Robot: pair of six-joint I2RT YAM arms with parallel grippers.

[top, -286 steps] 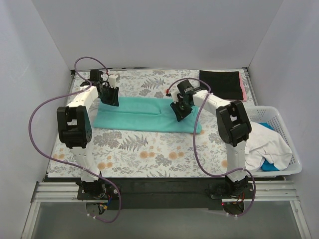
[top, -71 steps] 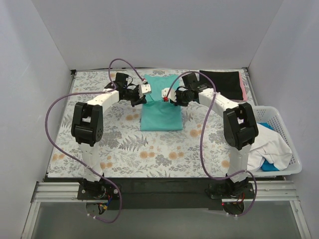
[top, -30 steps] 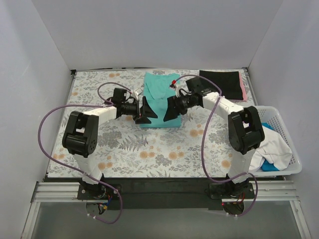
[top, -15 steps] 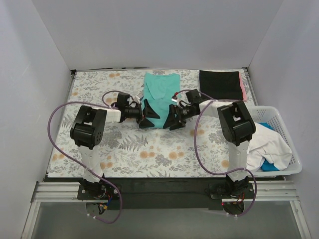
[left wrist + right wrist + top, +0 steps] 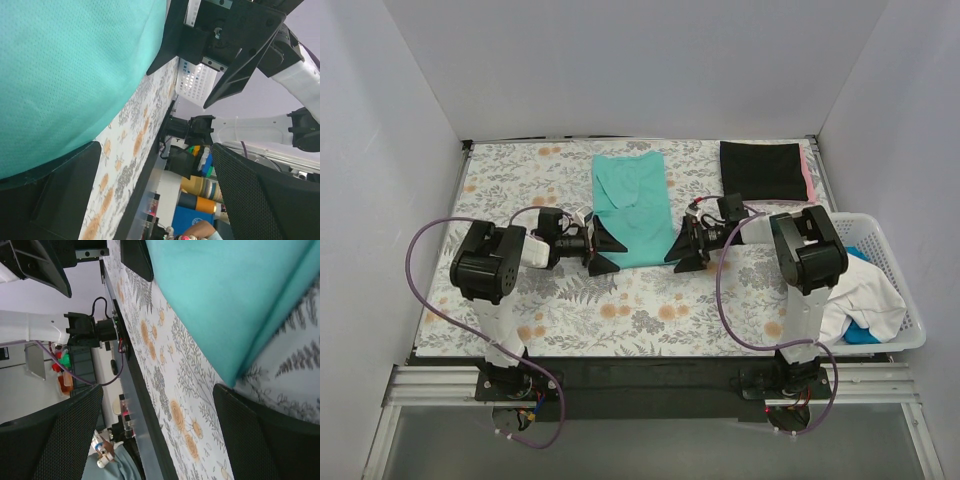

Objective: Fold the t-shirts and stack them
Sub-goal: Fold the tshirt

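- Teal-green t-shirt [image 5: 632, 205] lies folded into a tall rectangle at the middle of the top view, flat on the floral cloth [image 5: 510, 180], with its near edge between the two grippers.
- Left gripper [image 5: 607, 250] sits low over the cloth at the shirt's near-left corner. Jaws are spread wide and grasp nothing.
- Left wrist view: teal fabric fills the upper left. One black finger [image 5: 65, 195] is at the lower left with the shirt's edge meeting it; I cannot tell whether they touch. The other finger [image 5: 260, 200] is at the lower right, against the background beyond the table edge.
- Right gripper [image 5: 687, 253] sits just off the shirt's near-right corner, level with the left one. Jaws are released and wide apart.
- Right wrist view: the shirt's folded corner is in the upper right, and both fingers [image 5: 50, 435] are along the bottom edge, apart from the fabric.
- Black t-shirt [image 5: 762, 170] lies folded at the upper right of the top view, well apart from the teal one. A pink t-shirt [image 5: 809, 180] shows as a strip along its right edge.
- Basket [image 5: 845, 225] stands at the right edge. A crumpled white t-shirt [image 5: 855, 290] spills over its near side, and a blue t-shirt [image 5: 860, 333] shows beneath it.
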